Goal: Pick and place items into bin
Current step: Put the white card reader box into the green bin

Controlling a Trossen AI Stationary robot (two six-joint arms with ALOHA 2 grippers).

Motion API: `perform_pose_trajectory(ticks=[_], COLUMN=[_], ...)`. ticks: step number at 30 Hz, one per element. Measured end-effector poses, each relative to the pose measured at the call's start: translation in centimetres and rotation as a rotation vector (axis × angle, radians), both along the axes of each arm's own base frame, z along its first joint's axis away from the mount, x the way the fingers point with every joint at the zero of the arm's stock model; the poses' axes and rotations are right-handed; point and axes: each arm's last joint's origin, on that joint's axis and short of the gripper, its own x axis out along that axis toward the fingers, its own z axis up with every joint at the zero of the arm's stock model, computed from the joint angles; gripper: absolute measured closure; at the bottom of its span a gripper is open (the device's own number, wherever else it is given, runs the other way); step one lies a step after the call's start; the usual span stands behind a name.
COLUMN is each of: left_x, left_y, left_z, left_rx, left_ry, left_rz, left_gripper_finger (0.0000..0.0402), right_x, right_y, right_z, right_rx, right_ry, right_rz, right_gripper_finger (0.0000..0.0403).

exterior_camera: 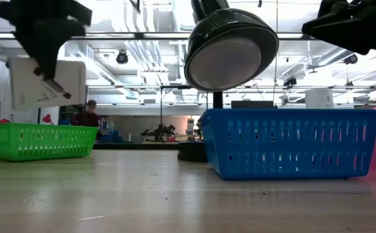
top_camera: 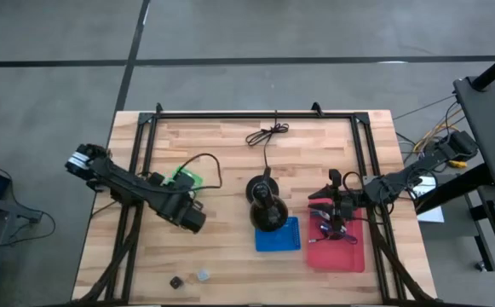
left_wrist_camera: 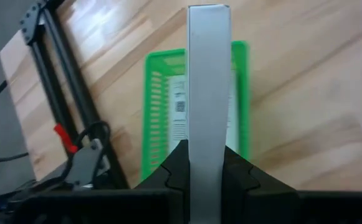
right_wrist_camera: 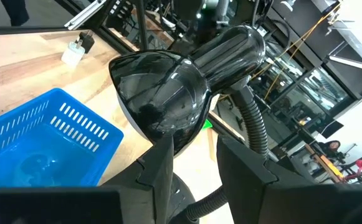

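Observation:
My left gripper (top_camera: 193, 218) hangs just on the near side of the green bin (top_camera: 183, 179) and is shut on a flat white box (exterior_camera: 45, 83). The left wrist view shows that box edge-on (left_wrist_camera: 209, 74), with the green bin (left_wrist_camera: 159, 124) beyond it holding a white labelled item (left_wrist_camera: 179, 112). My right gripper (top_camera: 328, 209) is open over the red bin (top_camera: 336, 251); its fingers (right_wrist_camera: 162, 162) point toward the black stand's head (right_wrist_camera: 168, 87). A tiny black cube (top_camera: 176, 281) and a grey cube (top_camera: 203, 275) lie on the table near its near edge. My left gripper pinches the flat white box between its two fingers (left_wrist_camera: 171, 171), one finger on each broad face, at the box's end nearest the wrist (left_wrist_camera: 209, 168). It comes from above. The box is lifted clear of the table and stands on edge below the gripper (exterior_camera: 45, 71).
The black joystick-like stand (top_camera: 266, 205) rises mid-table, with the blue bin (top_camera: 279, 234) right beside its near side and the red bin to the right. A long black cord (top_camera: 267, 135) runs toward the far edge. The black frame rails (top_camera: 141, 153) line both sides.

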Motion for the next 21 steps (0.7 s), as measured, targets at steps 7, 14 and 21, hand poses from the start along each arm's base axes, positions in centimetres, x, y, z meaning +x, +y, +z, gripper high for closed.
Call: perform_pose_trajectory(ticks=[7,14,21], left_x=[-1.2,-0.5,0.4], left_y=[1.4,1.9,2.3], left_z=[-1.6,-2.3,-3.5], left_rx=[0.032,0.049,0.044], left_ry=[0.061,0.106,0.188], left_rz=[0.033,0.034,0.044], left_gripper_finger=[0.0376,0.0375,0.0375], right_x=[0.0,0.0,0.0], right_y=[0.0,0.0,0.0], right_z=[0.0,0.0,-0.1], right_rx=[-0.001,-0.001,-0.003], right_ry=[0.000,0.001,0.005], right_rz=[0.000,0.000,0.000], right_gripper_finger=[0.0291,0.0291,0.0291])
